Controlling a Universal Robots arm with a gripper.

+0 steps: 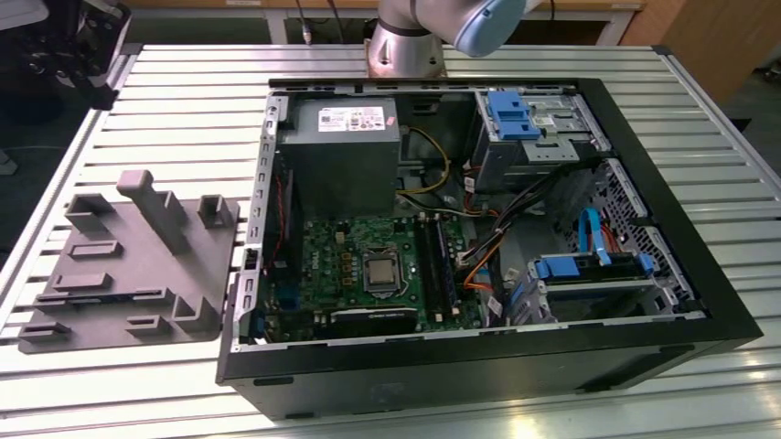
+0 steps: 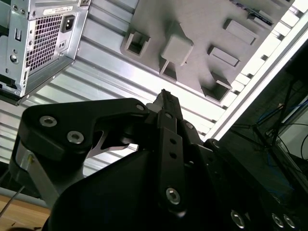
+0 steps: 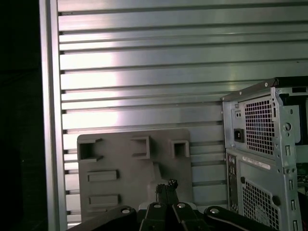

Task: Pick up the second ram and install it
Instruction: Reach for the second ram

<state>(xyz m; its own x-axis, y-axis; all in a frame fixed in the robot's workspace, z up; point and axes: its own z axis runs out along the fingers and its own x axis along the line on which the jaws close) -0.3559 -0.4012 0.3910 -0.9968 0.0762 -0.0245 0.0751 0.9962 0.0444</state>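
Two fingertips [image 3: 172,185] pressed together, closed on themselves, at the gripper [image 3: 166,186] low in the first wrist view. Hangs above one grey tray [image 3: 125,159], with one computer case [image 3: 260,159] at frame right. Adds, in the second wrist view, a dark strip at the tray's edge in the upper right corner: seemingly the second ram [image 2: 254,13]. Opens, in the exterior view, onto the case interior: one motherboard [image 1: 354,265], one power supply [image 1: 339,146]. Leaves broad bare table slats [image 3: 144,72] above the tray, out to the edge rail [image 3: 48,120] at frame left.
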